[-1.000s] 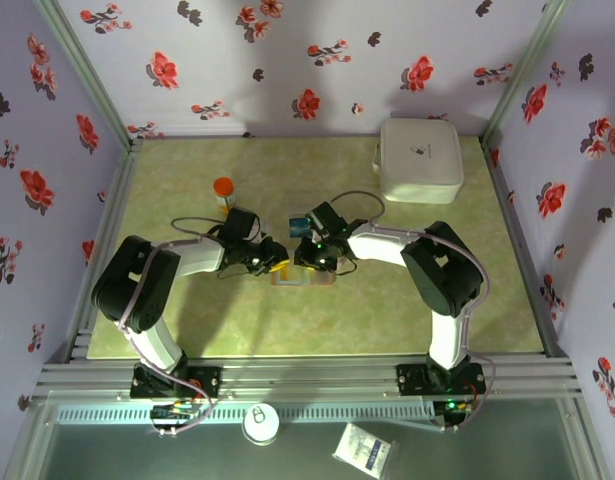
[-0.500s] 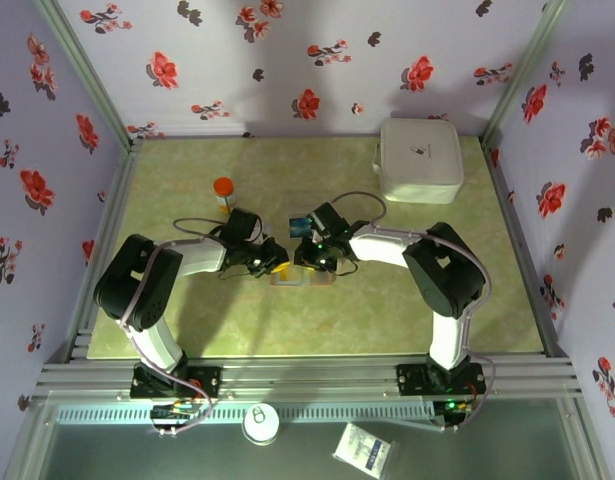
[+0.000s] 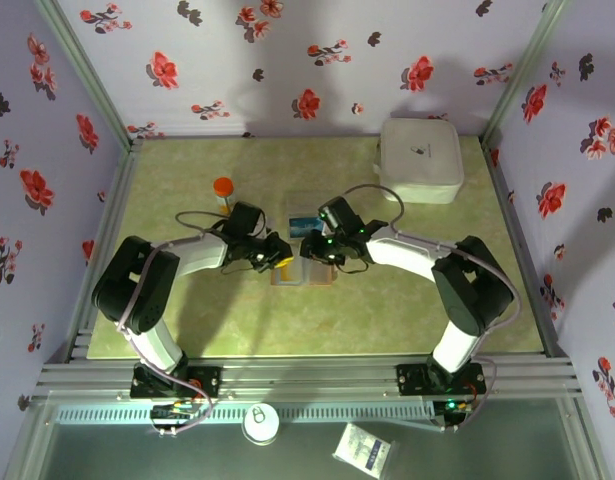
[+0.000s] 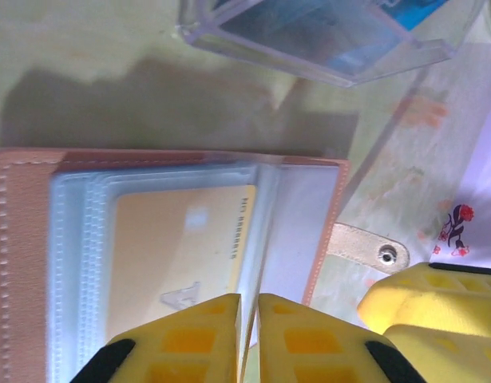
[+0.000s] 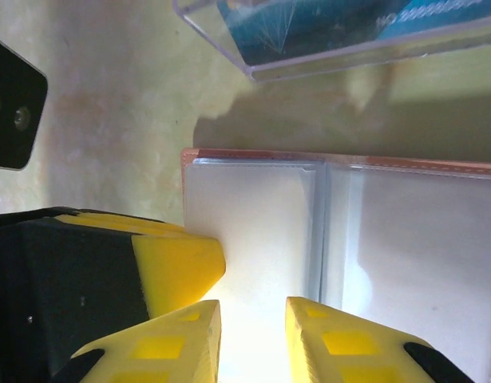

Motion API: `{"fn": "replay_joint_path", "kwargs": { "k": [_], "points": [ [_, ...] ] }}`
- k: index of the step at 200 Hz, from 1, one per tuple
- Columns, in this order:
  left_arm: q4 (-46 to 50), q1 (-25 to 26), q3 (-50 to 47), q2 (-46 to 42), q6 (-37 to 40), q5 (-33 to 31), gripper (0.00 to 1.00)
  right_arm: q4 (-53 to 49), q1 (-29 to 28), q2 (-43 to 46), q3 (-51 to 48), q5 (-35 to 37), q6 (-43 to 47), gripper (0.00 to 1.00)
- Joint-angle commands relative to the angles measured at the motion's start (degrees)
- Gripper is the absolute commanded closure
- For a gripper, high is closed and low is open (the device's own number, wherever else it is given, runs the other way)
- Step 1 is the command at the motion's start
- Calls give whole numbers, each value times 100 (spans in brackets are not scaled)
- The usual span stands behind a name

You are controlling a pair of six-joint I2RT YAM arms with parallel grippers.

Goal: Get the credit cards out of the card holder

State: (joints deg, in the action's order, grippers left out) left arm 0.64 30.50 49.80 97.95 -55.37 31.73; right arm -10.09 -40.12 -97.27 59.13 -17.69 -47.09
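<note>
The tan leather card holder (image 4: 21,239) lies open on the table, its clear sleeves facing up. A yellowish-tan credit card (image 4: 177,247) sits inside one sleeve. My left gripper (image 4: 249,319) is shut on the thin edge of that sleeve, right beside the card's edge. The right gripper (image 5: 251,327) hovers open over the holder's blank sleeve pages (image 5: 253,215), nothing between its fingers. From above, the left gripper (image 3: 278,255) and the right gripper (image 3: 315,250) meet over the card holder (image 3: 303,277). The holder's clasp tab (image 4: 369,247) sticks out sideways.
A clear plastic tray (image 3: 301,212) holding teal and blue cards (image 5: 341,20) lies just behind the holder. An orange-capped bottle (image 3: 223,190) stands to the left. A white case (image 3: 420,160) sits at the back right corner.
My left gripper has closed further on the sleeve edge. The right arm's elbow has swung out to the right, and its gripper has shifted slightly right over the holder.
</note>
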Motion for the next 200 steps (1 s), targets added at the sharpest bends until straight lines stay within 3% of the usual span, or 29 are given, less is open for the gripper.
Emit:
{"fn": "replay_joint_path", "kwargs": {
  "k": [1,89,200],
  "points": [
    [242,102,255,-34,87,45,88,-40,147,270,-213,231,40,71],
    [522,510,998,565,114,53,89,86,434,704,-768,258,43,71],
    [734,782,1765,1055,157,125,73,19,619,1211,-1159,294,61,69]
  ]
}}
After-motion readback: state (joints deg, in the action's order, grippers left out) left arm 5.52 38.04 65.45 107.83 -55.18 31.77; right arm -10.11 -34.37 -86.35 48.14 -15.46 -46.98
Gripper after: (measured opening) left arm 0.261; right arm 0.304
